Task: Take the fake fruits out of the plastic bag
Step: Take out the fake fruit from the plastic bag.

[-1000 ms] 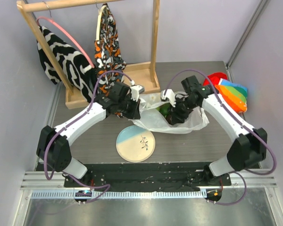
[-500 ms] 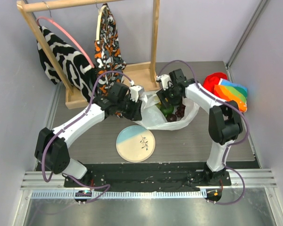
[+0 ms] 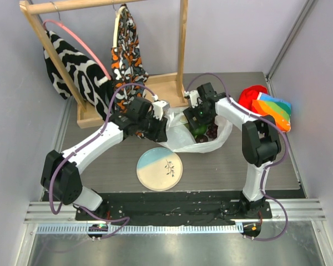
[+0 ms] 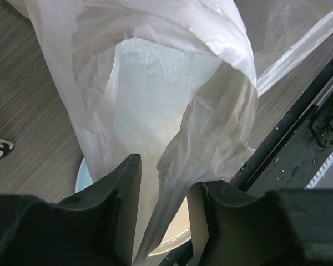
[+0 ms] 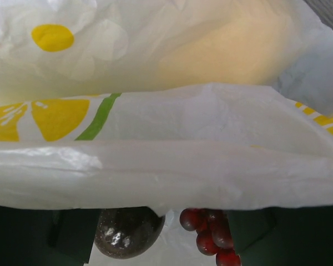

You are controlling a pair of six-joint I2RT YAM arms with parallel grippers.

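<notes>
The white plastic bag (image 3: 183,141) lies crumpled at the table's middle, its mouth held up. My left gripper (image 3: 161,124) is part open around a fold of the bag's left edge (image 4: 172,166), which hangs between the fingers (image 4: 125,205). My right gripper (image 3: 201,117) is open and reaches down into the bag from the back. In the right wrist view a dark green avocado-like fruit (image 5: 127,230) and a dark red grape bunch (image 5: 211,235) lie between its spread fingers (image 5: 72,235), half covered by a printed bag layer (image 5: 166,160). A blurry yellow shape (image 5: 227,55) shows through the film.
A round blue-and-cream plate (image 3: 160,169) sits just in front of the bag. A wooden rack (image 3: 175,94) with hanging patterned cloths stands at the back left. A red and rainbow-striped cloth (image 3: 269,108) lies at the back right. Walls close both sides.
My right arm has swung from the bag's right side round to its back, and the gripper has dipped into the bag mouth. The left gripper has opened partway around the bag.
</notes>
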